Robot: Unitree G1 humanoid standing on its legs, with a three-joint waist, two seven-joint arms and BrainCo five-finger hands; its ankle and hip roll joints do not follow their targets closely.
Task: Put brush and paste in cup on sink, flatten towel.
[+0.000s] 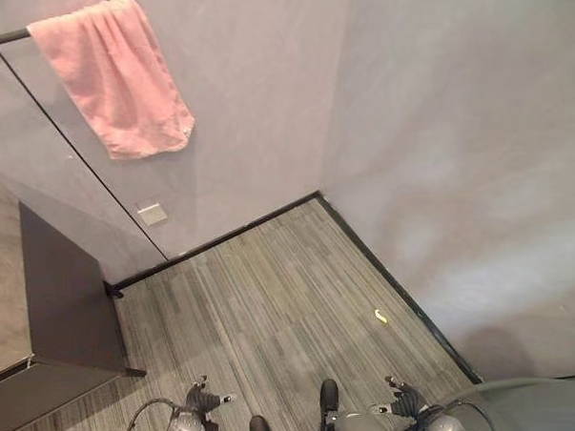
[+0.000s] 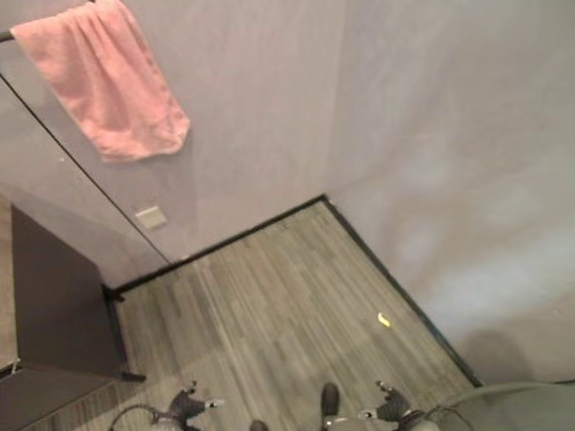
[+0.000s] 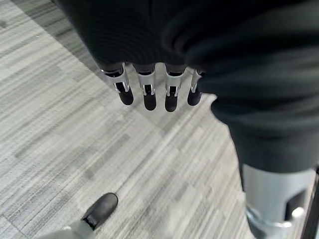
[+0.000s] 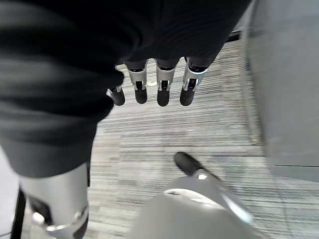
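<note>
— Towel (image 1: 119, 75), where is it?

— It is pink and it hangs over a dark rail (image 1: 1, 38) high on the wall (image 1: 254, 112), at the upper left of the head views. It is bunched on the rail, with folds, and its lower edge falls to one side, not level.

— And the left hand (image 3: 149, 92)?

— It hangs low, over the floor (image 1: 272, 302). In its wrist view the fingers (image 3: 172, 97) point down in a row, straight and a little apart. They hold nothing. In the left eye view it shows at the bottom edge, left of the middle.

— The right hand (image 4: 154, 87)?

— It is the same. Its fingers (image 4: 162, 92) are straight and relaxed above the striped grey floor, and nothing is between them. In the left eye view it shows at the bottom edge, to the right.

— What else is near?

— A dark cabinet (image 1: 67, 301) stands at the left, against the wall. A small pale plate (image 1: 152, 214) sits low on the wall below the towel. A dark skirting (image 1: 231, 235) runs along the foot of the walls and meets in the corner. A small yellow scrap (image 1: 380, 315) lies on the floor near the right wall. Both hands are well apart from the towel.
</note>
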